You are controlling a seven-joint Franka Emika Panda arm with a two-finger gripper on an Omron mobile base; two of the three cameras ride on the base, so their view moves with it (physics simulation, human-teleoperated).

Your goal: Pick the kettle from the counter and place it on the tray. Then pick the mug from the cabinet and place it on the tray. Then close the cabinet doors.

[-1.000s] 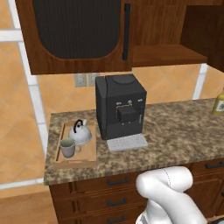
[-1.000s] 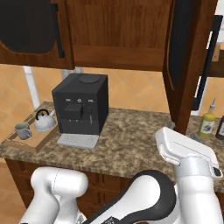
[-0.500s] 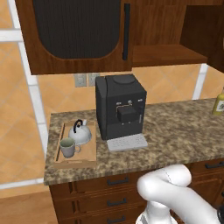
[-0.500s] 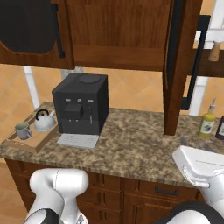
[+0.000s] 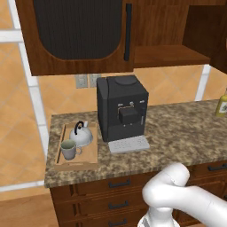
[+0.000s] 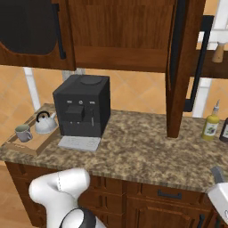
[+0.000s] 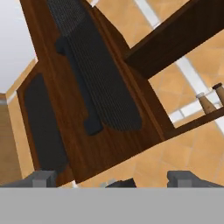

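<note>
Swung further out of the right base view, arm now low at frame edge. Gripper (image 7: 113,178) fingers spread wide, empty, facing the right cabinet door (image 7: 94,83), open w/ black bar handle. Kettle (image 5: 81,135) & mug (image 5: 68,149) sit together on tray (image 5: 91,156), left end of counter (image 5: 177,137), beside coffee machine (image 5: 122,107).

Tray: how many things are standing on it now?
2. On the tray stand the kettle, at its far end, and the mug, at its near end. Nothing else shows on it.
</note>
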